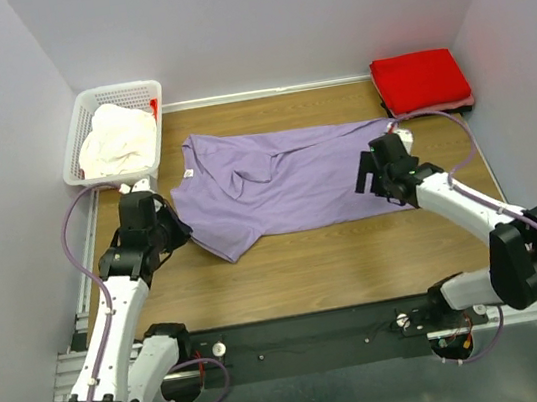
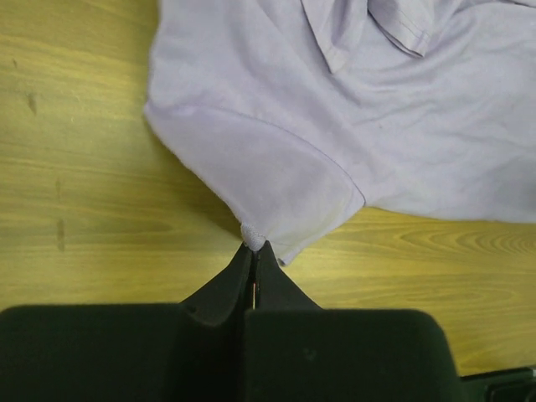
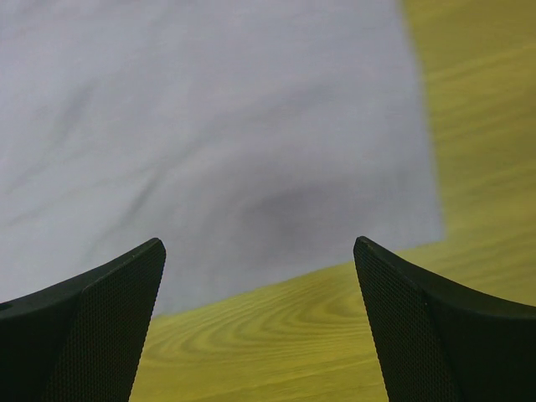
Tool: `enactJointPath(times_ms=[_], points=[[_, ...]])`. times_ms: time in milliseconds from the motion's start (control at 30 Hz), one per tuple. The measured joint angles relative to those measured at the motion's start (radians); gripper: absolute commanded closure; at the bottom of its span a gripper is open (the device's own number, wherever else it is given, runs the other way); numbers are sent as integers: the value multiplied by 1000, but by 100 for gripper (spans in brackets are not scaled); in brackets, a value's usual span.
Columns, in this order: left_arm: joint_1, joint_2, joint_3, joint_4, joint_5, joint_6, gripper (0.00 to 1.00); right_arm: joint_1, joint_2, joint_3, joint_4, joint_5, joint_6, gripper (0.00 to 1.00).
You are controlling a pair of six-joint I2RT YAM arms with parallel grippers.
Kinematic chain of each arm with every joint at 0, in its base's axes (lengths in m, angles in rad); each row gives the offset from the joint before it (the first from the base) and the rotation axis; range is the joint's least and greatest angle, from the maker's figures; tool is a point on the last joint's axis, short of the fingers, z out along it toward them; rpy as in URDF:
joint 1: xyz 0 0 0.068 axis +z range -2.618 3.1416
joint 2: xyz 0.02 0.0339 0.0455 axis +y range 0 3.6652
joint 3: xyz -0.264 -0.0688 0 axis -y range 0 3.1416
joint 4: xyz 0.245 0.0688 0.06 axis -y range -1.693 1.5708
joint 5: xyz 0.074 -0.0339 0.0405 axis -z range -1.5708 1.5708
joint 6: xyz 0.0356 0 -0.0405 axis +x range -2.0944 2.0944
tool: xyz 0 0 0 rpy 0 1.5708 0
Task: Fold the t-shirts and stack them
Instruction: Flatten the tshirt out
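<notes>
A lavender-purple t-shirt [image 1: 281, 184] lies spread across the middle of the wooden table. My left gripper [image 1: 173, 227] is shut on the edge of its near-left sleeve [image 2: 276, 180], the cloth pinched at the fingertips [image 2: 254, 245]. My right gripper [image 1: 367, 181] stands open over the shirt's right hem [image 3: 251, 151], with nothing between its fingers [image 3: 109, 310]. A folded bright red t-shirt [image 1: 420, 80] rests at the back right corner. A crumpled cream-white t-shirt [image 1: 118, 138] fills the basket.
A white lattice basket [image 1: 77, 139] stands at the back left corner. Walls close the table on three sides. Bare wood [image 1: 338, 261] runs along the near edge in front of the purple shirt.
</notes>
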Motion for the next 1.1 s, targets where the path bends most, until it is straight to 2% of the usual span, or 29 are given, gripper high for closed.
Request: enactJointPath(times_ms=[167, 400, 533, 767, 800, 900, 1100], points=[[0, -53, 0, -30, 17, -15, 100, -127, -16, -26, -61, 77, 47, 0], [0, -73, 0, -33, 49, -14, 100, -278, -11, -95, -113, 68, 114, 0], [0, -73, -1, -32, 54, -9, 100, -299, 19, -101, -116, 66, 128, 2], [0, -72, -2, -31, 55, 6, 100, -302, 72, -100, -92, 37, 125, 21], [0, -72, -2, -31, 55, 10, 100, -302, 84, -100, -86, 30, 124, 28], [0, -70, -2, -31, 55, 16, 100, -304, 106, -93, -58, 12, 122, 39], [0, -60, -2, -28, 55, 25, 100, -306, 121, -87, -28, -2, 115, 37]])
